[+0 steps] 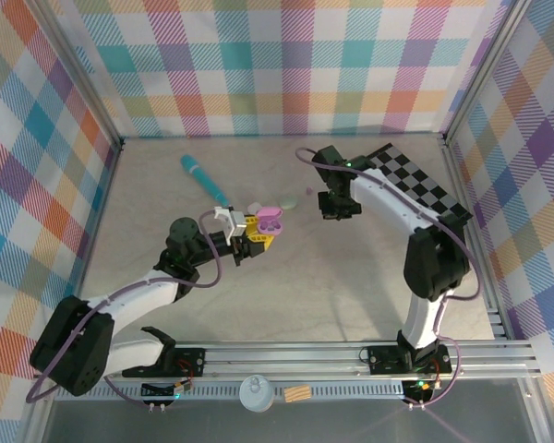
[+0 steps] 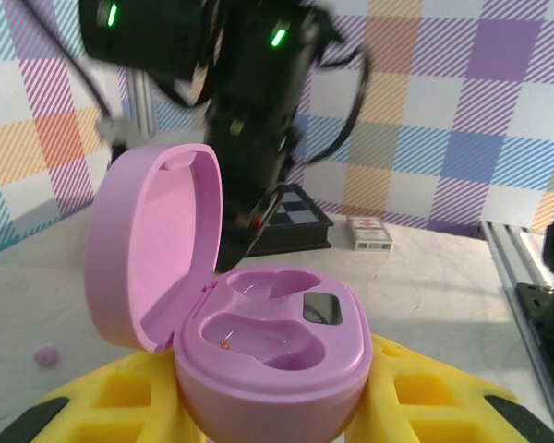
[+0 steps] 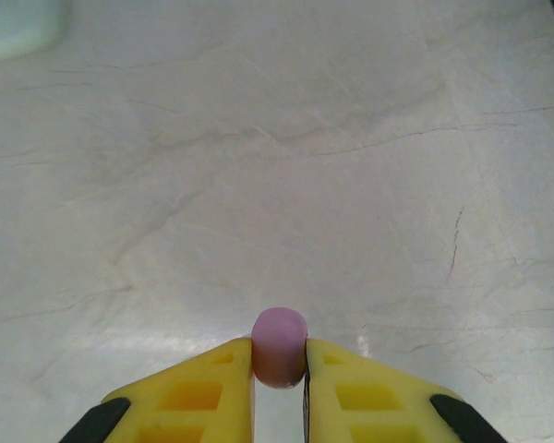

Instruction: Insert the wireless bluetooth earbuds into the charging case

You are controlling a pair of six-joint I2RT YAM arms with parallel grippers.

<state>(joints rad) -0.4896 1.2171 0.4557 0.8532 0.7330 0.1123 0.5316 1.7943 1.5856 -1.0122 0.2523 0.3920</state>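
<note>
Near table ctr — left jaws clamp open case, wells empty; right jaws pinch purple earbud — none inserted.

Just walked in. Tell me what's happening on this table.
The left gripper holds a purple charging case with its lid swung open; both wells look empty. The right gripper is shut on a small purple earbud, pinched over the tabletop, a little way off from the case. No bud is in the case yet.
</note>
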